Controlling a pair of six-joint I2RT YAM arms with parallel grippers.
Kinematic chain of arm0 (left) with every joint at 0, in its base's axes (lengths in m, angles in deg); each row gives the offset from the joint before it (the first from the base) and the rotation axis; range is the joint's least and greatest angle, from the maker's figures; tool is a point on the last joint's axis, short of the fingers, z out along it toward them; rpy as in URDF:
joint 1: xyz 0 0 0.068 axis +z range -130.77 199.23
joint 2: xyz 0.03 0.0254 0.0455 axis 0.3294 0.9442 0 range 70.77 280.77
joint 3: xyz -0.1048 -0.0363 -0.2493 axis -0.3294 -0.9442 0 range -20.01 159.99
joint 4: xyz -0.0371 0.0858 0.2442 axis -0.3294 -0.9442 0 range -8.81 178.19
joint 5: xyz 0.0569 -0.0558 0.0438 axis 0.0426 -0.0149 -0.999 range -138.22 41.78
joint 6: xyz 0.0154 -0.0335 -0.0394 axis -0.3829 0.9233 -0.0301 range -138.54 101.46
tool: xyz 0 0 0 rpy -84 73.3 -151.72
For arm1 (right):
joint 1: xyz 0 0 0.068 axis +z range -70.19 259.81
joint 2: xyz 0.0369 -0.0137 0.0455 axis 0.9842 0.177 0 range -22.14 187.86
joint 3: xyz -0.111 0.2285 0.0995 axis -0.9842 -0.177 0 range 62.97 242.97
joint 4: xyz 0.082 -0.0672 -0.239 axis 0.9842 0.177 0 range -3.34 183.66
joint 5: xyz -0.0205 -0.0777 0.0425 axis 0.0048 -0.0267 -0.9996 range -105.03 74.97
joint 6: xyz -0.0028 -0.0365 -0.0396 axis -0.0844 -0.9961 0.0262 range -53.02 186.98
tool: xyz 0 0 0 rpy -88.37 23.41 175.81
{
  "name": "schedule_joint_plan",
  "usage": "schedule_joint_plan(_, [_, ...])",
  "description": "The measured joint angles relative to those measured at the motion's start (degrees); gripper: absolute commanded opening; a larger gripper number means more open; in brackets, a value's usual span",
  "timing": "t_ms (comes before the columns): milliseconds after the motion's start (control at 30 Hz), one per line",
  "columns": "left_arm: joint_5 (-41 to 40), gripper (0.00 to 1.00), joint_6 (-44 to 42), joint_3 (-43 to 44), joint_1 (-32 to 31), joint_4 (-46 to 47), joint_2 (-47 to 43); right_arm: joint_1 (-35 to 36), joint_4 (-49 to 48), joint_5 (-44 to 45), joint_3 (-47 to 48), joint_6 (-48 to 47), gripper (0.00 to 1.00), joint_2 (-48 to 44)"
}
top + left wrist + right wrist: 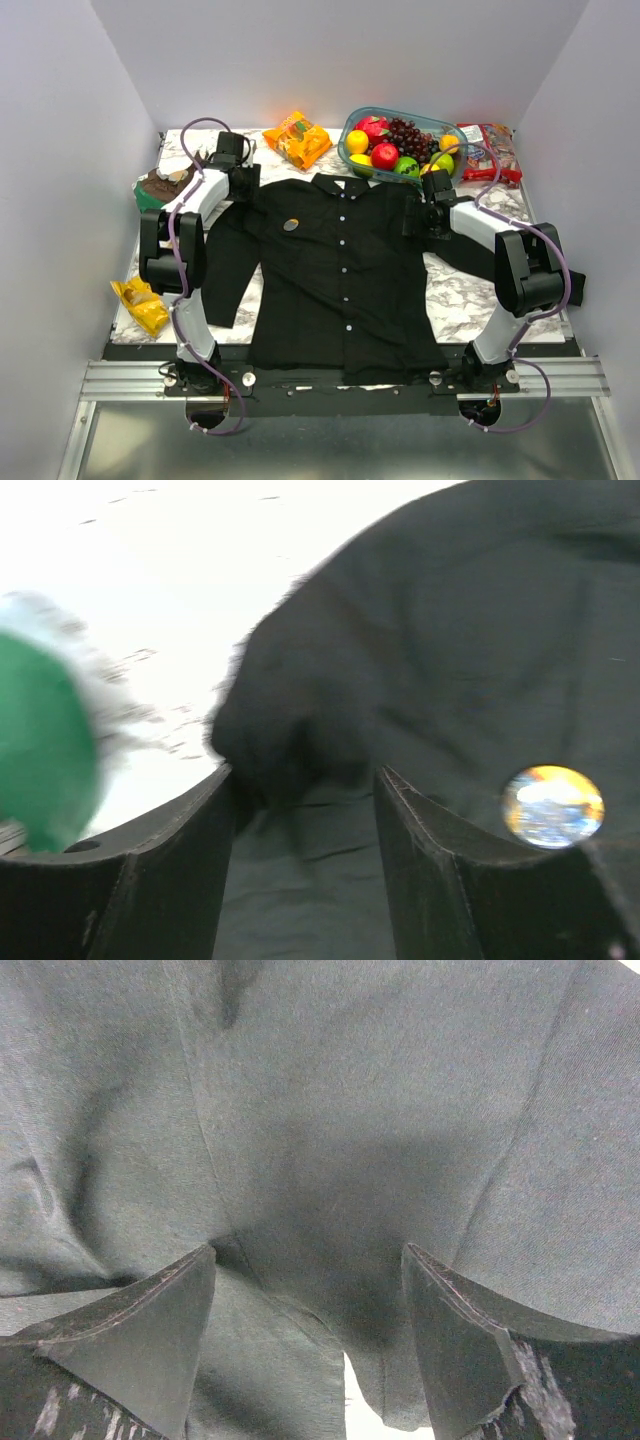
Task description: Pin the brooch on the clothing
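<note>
- Top external: the shirt (340, 270) lies spread flat, front up, on the bench (462, 292).
  - The brooch (290, 225) sits on the chest panel left of the button row. Whether it is pinned or only resting I cannot tell.
  - The left tool (243, 182) is at the far-left shoulder of the shirt.
  - The right tool (416, 216) is over the far-right shoulder.
- Left wrist: the left tool (304, 775) is spread, with a dark hump of shirt (290, 730) bunched at its tips and nothing clearly pinched.
  - The brooch (553, 806) glints just right of the right-hand finger, outside the gap.
  - A blurred green thing (40, 745) lies to the left.
- Right wrist: the right tool (309, 1250) is spread above the shirt (330, 1110), with a seam running between its fingers and nothing held.
- Handling, as I judge it: the brooch looks light, stiff and smooth, so it is likely to slip. It is best nipped across its rim with the fingertips.
- The shirt is soft and limp and will ruck up under any push, so hold it flat just beside the brooch.
</note>
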Motion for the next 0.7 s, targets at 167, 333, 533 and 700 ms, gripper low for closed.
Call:
schedule_joint_plan(167, [-3.6,0.77,-0.4,-0.4,0.5,-0.5,-3.7,0.0,0.0,0.0,-0.8,0.1,0.76,-0.5])
schedule_joint_plan(333, [-5.2,0.78,-0.4,-2.8,-1.9,0.9,-11.2,0.0,0.1,0.0,-1.2,0.1,0.67,-0.9])
schedule_joint_plan(533, [1.9,0.59,0.4,-3.9,-4.0,4.2,-13.2,0.0,1.0,0.0,-1.2,-0.1,0.45,-0.9])
schedule_joint_plan(700, [7.8,0.49,1.2,1.4,-3.3,3.0,-1.1,0.0,1.5,0.5,-1.2,-0.3,0.14,-1.0])
